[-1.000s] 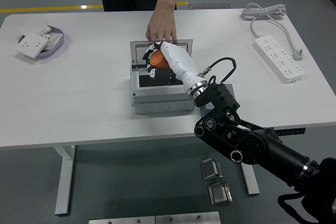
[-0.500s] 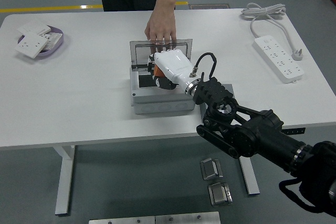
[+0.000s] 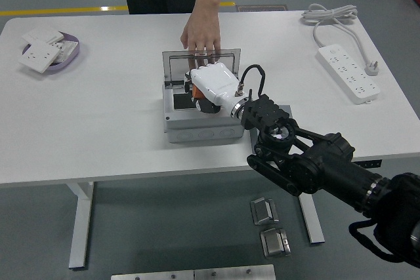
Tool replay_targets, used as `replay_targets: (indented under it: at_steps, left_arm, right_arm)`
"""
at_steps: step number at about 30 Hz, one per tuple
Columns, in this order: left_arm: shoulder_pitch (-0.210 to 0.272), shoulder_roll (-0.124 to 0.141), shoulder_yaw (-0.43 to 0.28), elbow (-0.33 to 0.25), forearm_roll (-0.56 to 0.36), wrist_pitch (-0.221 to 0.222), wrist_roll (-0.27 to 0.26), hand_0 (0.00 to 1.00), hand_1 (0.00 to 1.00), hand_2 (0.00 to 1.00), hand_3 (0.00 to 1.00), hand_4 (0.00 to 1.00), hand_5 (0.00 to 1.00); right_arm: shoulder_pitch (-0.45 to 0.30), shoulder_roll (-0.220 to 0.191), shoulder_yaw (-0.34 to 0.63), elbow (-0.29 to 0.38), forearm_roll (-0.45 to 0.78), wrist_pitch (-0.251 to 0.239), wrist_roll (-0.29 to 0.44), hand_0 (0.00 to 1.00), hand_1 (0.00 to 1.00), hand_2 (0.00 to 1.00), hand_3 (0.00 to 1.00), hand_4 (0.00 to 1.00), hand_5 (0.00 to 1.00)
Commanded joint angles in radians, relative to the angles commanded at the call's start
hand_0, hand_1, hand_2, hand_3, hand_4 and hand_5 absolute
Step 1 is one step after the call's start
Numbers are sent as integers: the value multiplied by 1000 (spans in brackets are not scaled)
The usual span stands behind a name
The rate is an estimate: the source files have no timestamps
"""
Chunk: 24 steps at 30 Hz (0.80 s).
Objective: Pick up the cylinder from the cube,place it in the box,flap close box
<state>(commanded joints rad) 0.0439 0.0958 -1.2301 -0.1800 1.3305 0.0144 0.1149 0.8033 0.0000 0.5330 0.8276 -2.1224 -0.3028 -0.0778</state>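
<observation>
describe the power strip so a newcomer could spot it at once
On the white table, go to the far right corner, well clear of the grey box at the middle. The power strip lies there, long, flat and white, its coiled cable running to the back edge; nothing else on the table has a cord.

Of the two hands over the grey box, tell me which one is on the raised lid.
The person's bare hand, reaching from the far side, rests on the clear lid. The robot's white right hand is lower, inside the box with something orange.

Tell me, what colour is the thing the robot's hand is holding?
Orange. The cylinder peeks out under the right hand in the head view.
</observation>
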Motion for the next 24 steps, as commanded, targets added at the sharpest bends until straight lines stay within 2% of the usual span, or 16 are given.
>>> replay_targets:
  at_steps: [2, 3, 14, 15, 24]
  left_arm:
    - [1, -1, -1, 0, 2, 1, 1, 596, 619, 568, 605, 654, 289]
    - [1, -1, -2, 0, 3, 2, 2, 596, 620, 569, 605, 654, 291]
    - [0, -2, -3, 0, 6, 4, 1, 596, 620, 570, 605, 654, 294]
    - [0, -2, -2, 0, 6, 3, 1, 596, 620, 569, 605, 655, 297]
    - [-3, -2, -2, 0, 8, 3, 0, 596, 621, 569, 604, 655, 298]
  right_arm:
    - [0, 0, 0, 0, 2, 0, 1, 680, 645, 616, 651, 389, 59]
    - [-1, 0, 0, 0, 2, 0, 1, 782, 691, 665, 677, 457, 219]
    - [-7, 0, -3, -6, 12, 1, 7, 802, 696, 673, 686, 470, 204]
    - [-7, 0, -2, -7, 12, 1, 8, 808, 698, 675, 688, 500, 225]
    - [-6, 0, 2, -5, 27, 8, 21, 814, 698, 676, 691, 519, 229]
